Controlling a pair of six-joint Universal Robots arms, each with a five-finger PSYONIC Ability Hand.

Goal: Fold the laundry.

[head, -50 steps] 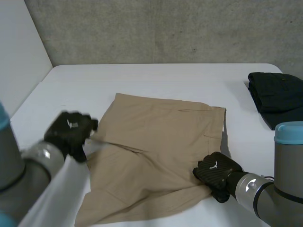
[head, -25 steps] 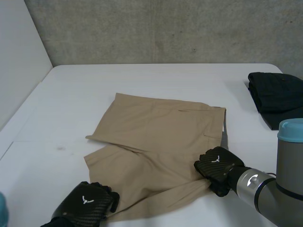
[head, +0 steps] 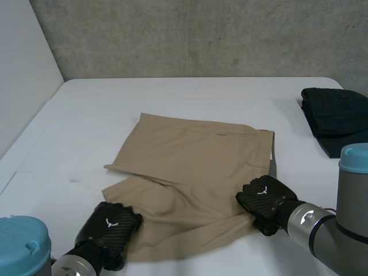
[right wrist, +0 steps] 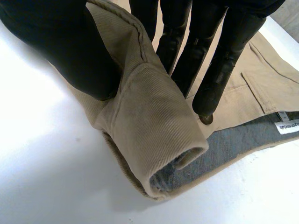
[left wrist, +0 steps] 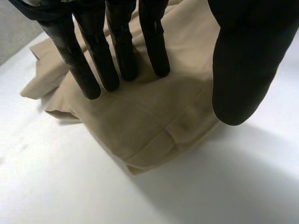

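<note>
Head view: tan twill shorts (head: 190,167) lie flat mid-table, leg hems toward the left arm, waistband toward the right arm. Left robot hand (head: 109,227) is on the near hem corner. In the left wrist view its straight fingers (left wrist: 114,60) press down on the cloth, the thumb is held apart over the hem edge, and nothing is gripped. Right robot hand (head: 265,202) is at the near waistband corner. In the right wrist view a rolled-up fold of waistband is pinched between thumb and fingers (right wrist: 219,70), showing the grey lining. The small white label (right wrist: 288,127) on that lining has print too small to read. Each hand's back carries a white emblem with no legible text. White table (head: 172,98). A folded dark garment (head: 336,118) lies at its far right edge, partly cut off by the right arm's blue cap. Grey concrete wall (head: 190,37) behind, white panel (head: 23,69) to the left.
</note>
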